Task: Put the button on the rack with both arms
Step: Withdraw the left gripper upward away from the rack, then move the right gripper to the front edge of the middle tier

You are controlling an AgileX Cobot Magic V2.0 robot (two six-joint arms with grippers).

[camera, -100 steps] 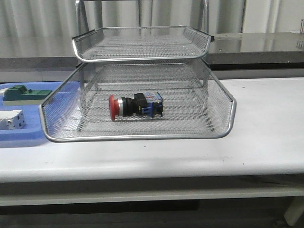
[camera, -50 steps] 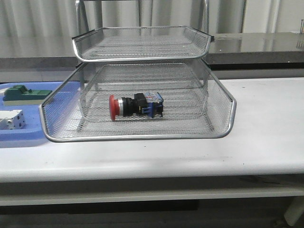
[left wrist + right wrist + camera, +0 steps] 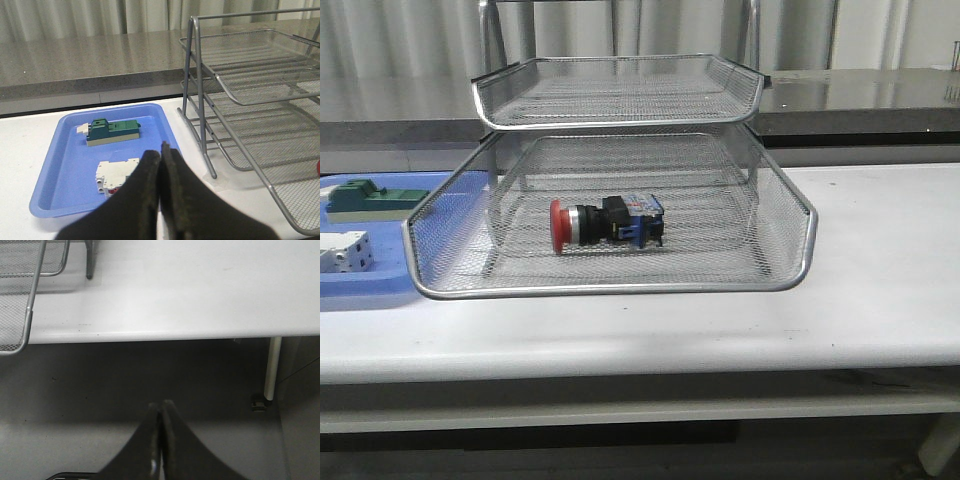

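Nothing has shifted across the last second in the front view: the button (image 3: 606, 224) lies on its side in the pulled-out lower tier of the rack (image 3: 620, 88), red cap toward my left, exactly as before. I read that as placement done and both arms already backed off.

My left claw (image 3: 161, 165) is pressed shut on nothing. Beyond its tips sits the blue tray (image 3: 55, 175), holding the green block (image 3: 112, 132) and the white block (image 3: 116, 175); the rack stands off to one side, and only a red sliver of the button shows at the frame edge.

My right claw (image 3: 161, 412) is also closed and empty, hanging above the level of the surface (image 3: 200, 285), well apart from the rack.

Nothing remains, I judge.
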